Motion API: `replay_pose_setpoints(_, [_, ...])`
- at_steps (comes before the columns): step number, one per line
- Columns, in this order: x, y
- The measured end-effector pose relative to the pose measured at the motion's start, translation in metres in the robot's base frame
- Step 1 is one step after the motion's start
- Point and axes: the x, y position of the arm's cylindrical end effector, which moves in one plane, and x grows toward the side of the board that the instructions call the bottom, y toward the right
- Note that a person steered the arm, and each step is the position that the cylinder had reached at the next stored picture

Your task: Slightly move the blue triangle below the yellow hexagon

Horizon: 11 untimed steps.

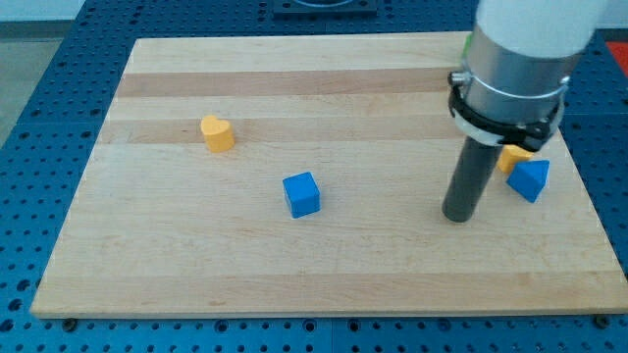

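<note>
The blue triangle (530, 179) lies near the board's right edge. The yellow hexagon (513, 157) sits just above and left of it, touching it and partly hidden behind the arm. My tip (457, 217) rests on the board to the left of the blue triangle and a little lower, with a clear gap between them.
A blue cube (302, 194) sits near the board's middle. A yellow heart-shaped block (217, 132) lies at the left. A sliver of green block (469, 45) shows at the top right beside the arm. The wooden board (196, 265) ends just right of the triangle.
</note>
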Motion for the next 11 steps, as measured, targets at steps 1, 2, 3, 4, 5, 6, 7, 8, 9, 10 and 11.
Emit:
replay_pose_setpoints(1, [0.0,0.034])
replay_pose_setpoints(2, [0.003,0.067])
replay_pose_setpoints(3, [0.006,0.095])
replay_pose_setpoints(4, [0.004,0.106])
replay_pose_setpoints(5, [-0.001,0.111])
replay_pose_setpoints(6, [-0.005,0.111])
replay_pose_setpoints(7, [-0.006,0.111])
replay_pose_setpoints(8, [-0.006,0.107])
replay_pose_setpoints(9, [-0.006,0.104])
replay_pose_setpoints(10, [-0.006,0.099])
replay_pose_setpoints(11, [-0.006,0.094])
